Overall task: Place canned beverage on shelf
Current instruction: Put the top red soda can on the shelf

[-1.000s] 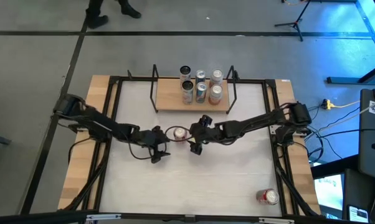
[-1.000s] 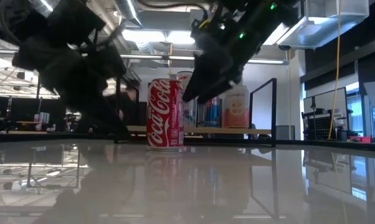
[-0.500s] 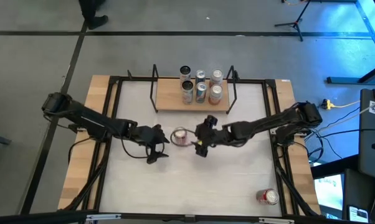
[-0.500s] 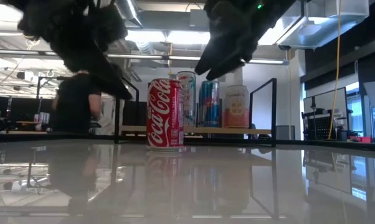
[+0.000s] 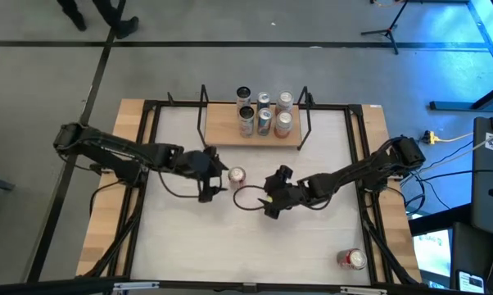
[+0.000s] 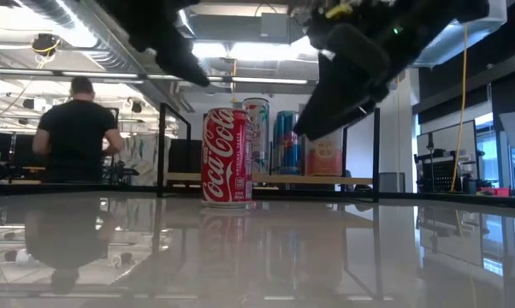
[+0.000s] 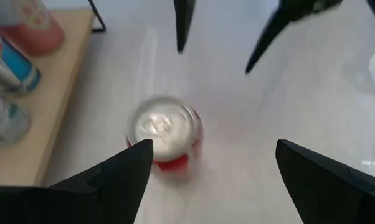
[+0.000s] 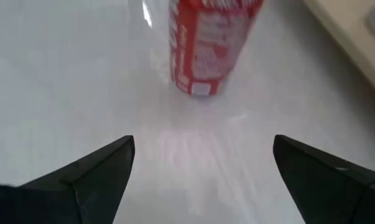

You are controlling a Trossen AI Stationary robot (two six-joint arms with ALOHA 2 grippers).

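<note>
Fingers of both the left gripper point(image 5: 214, 182) and right gripper point(image 5: 273, 193) spread wide, flanking an upright red Coca-Cola can point(image 6: 227, 157) on the table point(image 5: 312, 246), near the shelf point(image 5: 222, 131); shelved cans' labels seem unreadable.

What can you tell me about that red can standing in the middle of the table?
The red Coca-Cola can is metal, with white script lettering and a silver top with its pull tab. It stands upright on the glossy white table, in front of the shelf. Nothing touches it: the left claw and right claw are both open nearby.
</note>
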